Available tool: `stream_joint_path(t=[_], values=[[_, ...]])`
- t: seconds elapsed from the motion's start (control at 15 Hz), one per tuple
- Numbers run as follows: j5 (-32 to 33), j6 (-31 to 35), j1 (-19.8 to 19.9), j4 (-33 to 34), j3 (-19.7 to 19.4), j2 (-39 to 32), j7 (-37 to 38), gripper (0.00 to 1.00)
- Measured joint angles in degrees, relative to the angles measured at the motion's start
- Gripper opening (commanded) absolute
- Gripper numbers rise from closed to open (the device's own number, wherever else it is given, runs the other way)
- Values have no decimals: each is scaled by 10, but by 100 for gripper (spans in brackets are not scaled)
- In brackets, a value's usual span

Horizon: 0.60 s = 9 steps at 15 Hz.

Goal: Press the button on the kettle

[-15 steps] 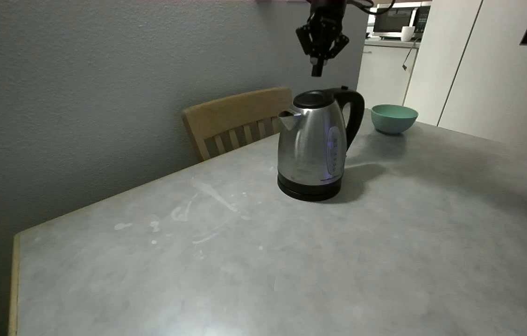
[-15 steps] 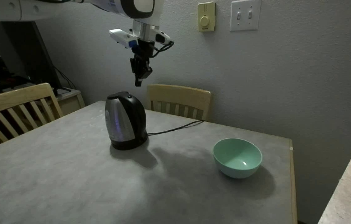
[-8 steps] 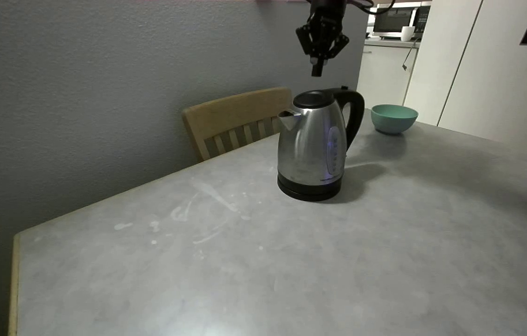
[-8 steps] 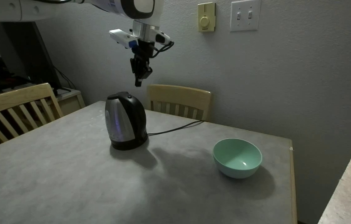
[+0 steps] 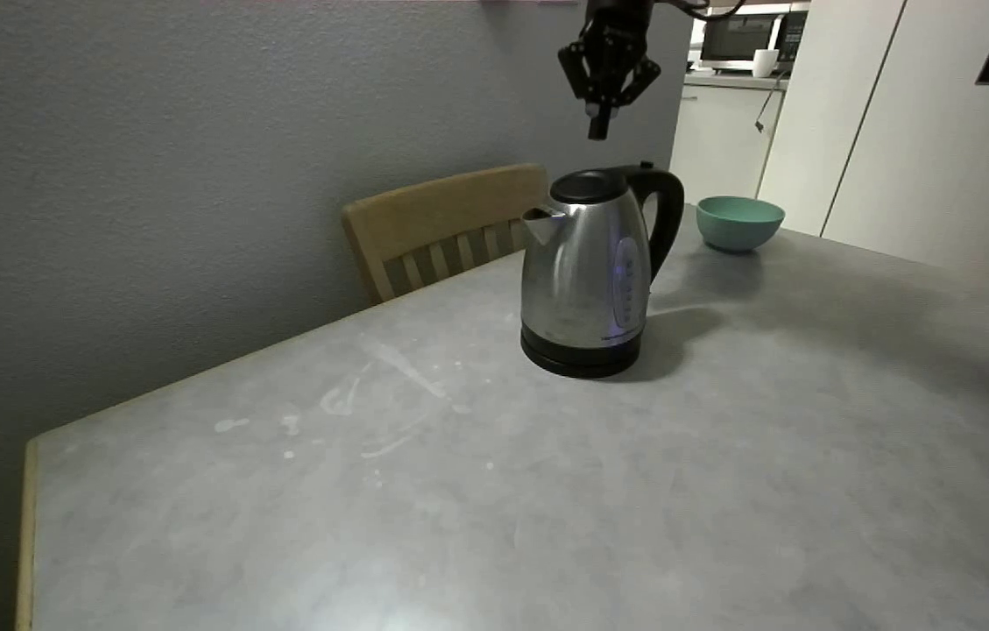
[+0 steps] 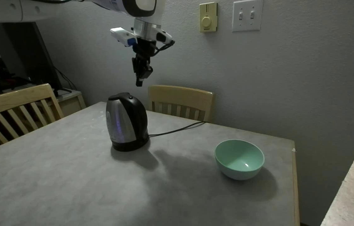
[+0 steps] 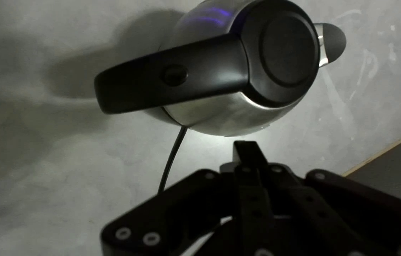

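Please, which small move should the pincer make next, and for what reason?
Probably shift the shut pincer sideways at this height, until over the button on the handle, before lowering. In the wrist view, the button sits up and left of the fingertips; both exterior views show them higher than the kettle, not touching.

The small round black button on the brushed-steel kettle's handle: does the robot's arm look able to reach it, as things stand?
Probably yes: the shut black gripper hangs higher than the kettle, and nothing visible covers the button; the gripper likely must shift sideways, then lower.
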<state>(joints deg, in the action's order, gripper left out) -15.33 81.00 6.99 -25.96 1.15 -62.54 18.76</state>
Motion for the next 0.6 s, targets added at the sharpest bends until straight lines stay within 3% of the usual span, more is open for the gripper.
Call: stream_joint_path(t=[0.6], values=[[-1,-14,20,24,12,-35,164,0]])
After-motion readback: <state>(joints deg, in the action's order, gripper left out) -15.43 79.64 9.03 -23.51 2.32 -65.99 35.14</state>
